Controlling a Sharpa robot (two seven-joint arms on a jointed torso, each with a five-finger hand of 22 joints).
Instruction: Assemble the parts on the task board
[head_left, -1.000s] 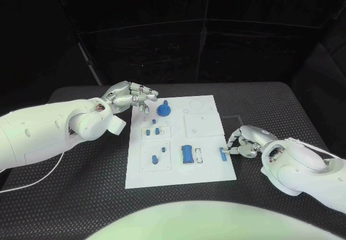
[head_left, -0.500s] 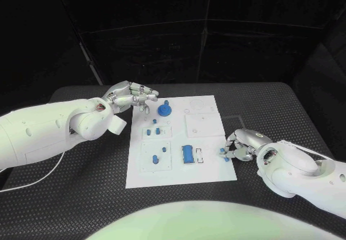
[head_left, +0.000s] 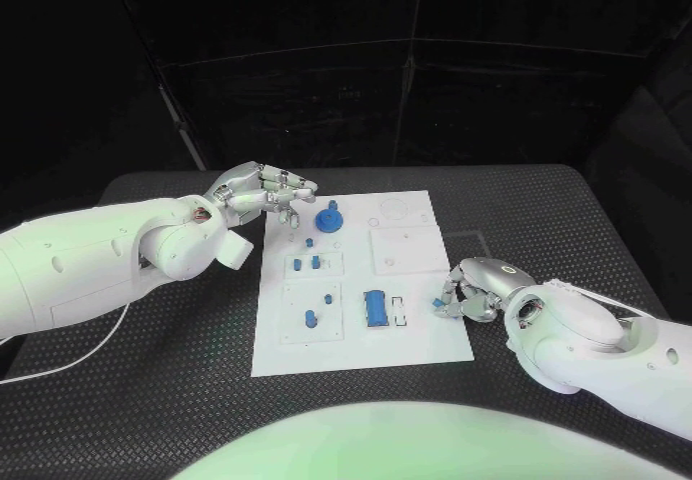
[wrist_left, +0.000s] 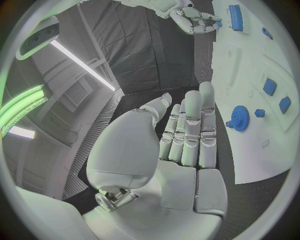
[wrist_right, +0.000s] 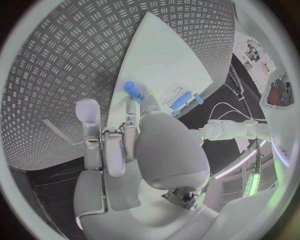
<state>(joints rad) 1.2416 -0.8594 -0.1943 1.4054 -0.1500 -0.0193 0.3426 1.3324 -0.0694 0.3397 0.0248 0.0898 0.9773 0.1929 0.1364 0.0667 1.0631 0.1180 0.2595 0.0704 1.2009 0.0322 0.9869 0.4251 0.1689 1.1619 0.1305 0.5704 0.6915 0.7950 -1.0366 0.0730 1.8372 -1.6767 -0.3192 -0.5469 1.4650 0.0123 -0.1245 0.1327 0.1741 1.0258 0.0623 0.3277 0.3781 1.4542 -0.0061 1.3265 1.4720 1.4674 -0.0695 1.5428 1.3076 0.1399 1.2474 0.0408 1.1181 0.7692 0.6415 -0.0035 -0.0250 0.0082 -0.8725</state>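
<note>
The white task board (head_left: 411, 345) lies in the middle of the table. My right hand (head_left: 473, 286) is at the board's right edge and pinches a small blue part (head_left: 438, 300) between thumb and fingertips; the right wrist view shows that part (wrist_right: 131, 90) held just over the board's edge (wrist_right: 164, 55). My left hand (head_left: 265, 194) hovers at the board's far left corner, fingers straight, side by side, holding nothing (wrist_left: 185, 136). A blue gear (head_left: 330, 217) stands near it. A long blue block (head_left: 375, 307) sits in the board's near half.
Several small blue pieces (head_left: 303, 264) lie in the board's left column, with one more (head_left: 309, 320) nearer the front. Black ribbed table mat (head_left: 173, 340) surrounds the board. The left wrist view shows the gear (wrist_left: 239, 118) and the right hand (wrist_left: 197, 20).
My right hand has shifted a little left and inward over the board, carrying the small blue part with it. The left arm has not moved.
</note>
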